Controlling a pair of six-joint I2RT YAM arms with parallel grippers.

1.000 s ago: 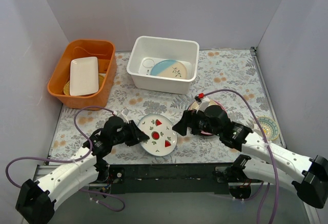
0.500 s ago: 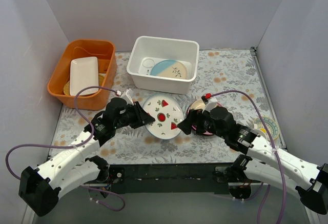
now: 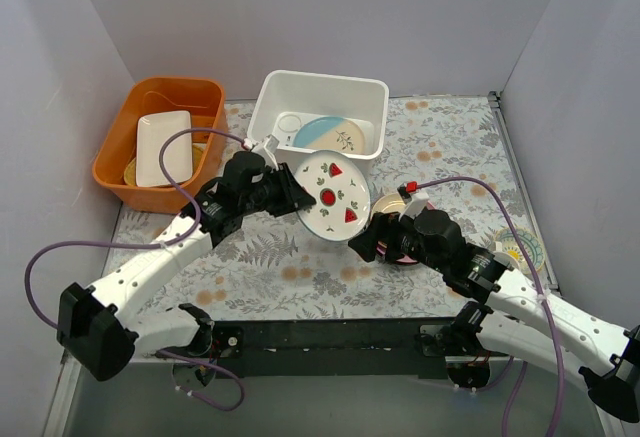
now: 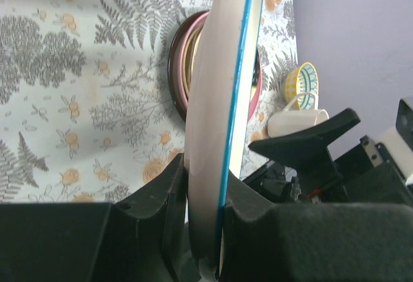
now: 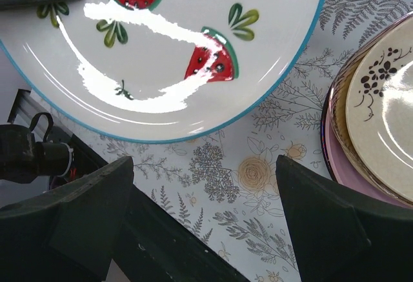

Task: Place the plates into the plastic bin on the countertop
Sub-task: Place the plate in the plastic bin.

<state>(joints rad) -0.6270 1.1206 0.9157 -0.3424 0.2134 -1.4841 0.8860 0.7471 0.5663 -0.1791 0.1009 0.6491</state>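
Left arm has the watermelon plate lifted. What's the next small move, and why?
Probably carry it forward over the near wall of the plastic bin, then lower. The left gripper is shut on the rim of the watermelon plate, which hangs tilted just short of the bin, where a cream-and-blue plate already lies.

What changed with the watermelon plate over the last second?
The left gripper, clamped on the watermelon plate, carried it from the near edge toward the white bin, tipping it up. Nothing was let go. The right gripper stayed open by the stack of plates; the blue-and-cream plate and orange tub did not move.
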